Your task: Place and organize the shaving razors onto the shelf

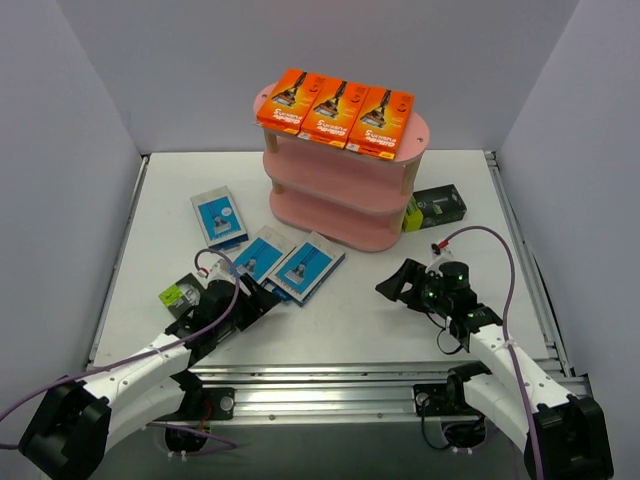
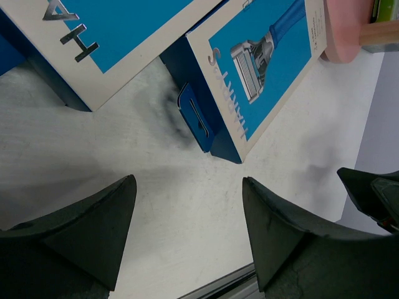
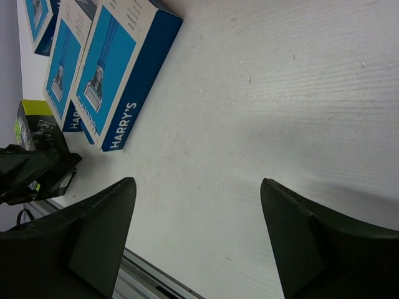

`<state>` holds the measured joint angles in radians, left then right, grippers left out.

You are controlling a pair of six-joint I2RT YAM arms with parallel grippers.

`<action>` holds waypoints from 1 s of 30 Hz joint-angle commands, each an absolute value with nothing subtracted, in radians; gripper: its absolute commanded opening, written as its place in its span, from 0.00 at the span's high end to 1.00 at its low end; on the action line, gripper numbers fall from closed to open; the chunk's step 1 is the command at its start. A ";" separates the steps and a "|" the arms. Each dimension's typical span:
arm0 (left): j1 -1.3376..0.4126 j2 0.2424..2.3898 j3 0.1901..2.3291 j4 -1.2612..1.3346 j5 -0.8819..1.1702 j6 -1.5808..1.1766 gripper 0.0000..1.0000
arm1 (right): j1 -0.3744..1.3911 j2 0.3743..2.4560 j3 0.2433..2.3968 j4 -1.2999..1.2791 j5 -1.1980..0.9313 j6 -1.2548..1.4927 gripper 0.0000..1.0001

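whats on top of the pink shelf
Three orange packs lie in a row on the top board of the shelf. The board surface under them, and much of the lower tiers, is hidden.

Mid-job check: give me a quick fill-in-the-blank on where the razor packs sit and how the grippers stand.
1. The top tier of the pink shelf holds ___ orange razor packs.
2. ___ blue-and-white razor packs lie on the table.
3. The black-and-lime pack rests on the table beside the shelf's ___ tier.
4. The left gripper and right gripper both stand ___, holding nothing.

Missing words: three; three; bottom; open.
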<state>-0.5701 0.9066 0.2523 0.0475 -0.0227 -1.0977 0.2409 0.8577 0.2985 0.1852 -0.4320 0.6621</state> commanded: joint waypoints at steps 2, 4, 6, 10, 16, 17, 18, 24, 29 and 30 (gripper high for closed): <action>-0.601 0.972 0.245 0.227 -0.103 -1.130 0.24 | 0.221 0.834 0.284 0.219 -0.420 0.658 0.24; -0.606 1.017 0.248 0.270 -0.107 -1.131 0.24 | 0.213 0.836 0.282 0.218 -0.426 0.657 0.24; -0.615 1.070 0.255 0.308 -0.136 -1.127 0.26 | 0.190 0.838 0.281 0.215 -0.440 0.647 0.25; -0.617 1.092 0.250 0.325 -0.158 -1.135 0.32 | 0.167 0.839 0.281 0.207 -0.454 0.637 0.25; -0.617 1.134 0.241 0.359 -0.186 -1.141 0.47 | 0.124 0.854 0.275 0.221 -0.491 0.634 0.26; -0.618 1.141 0.239 0.367 -0.187 -1.146 0.48 | 0.123 0.856 0.273 0.222 -0.494 0.632 0.26; -0.618 1.158 0.239 0.386 -0.189 -1.147 0.48 | 0.121 0.859 0.273 0.225 -0.498 0.632 0.27; -0.618 1.238 0.247 0.458 -0.183 -1.152 0.49 | 0.115 0.861 0.272 0.227 -0.500 0.632 0.27; -0.617 1.259 0.245 0.482 -0.189 -1.157 0.49 | 0.112 0.864 0.270 0.227 -0.503 0.630 0.27; -0.618 1.261 0.245 0.491 -0.192 -1.157 0.49 | 0.112 0.864 0.270 0.227 -0.503 0.630 0.27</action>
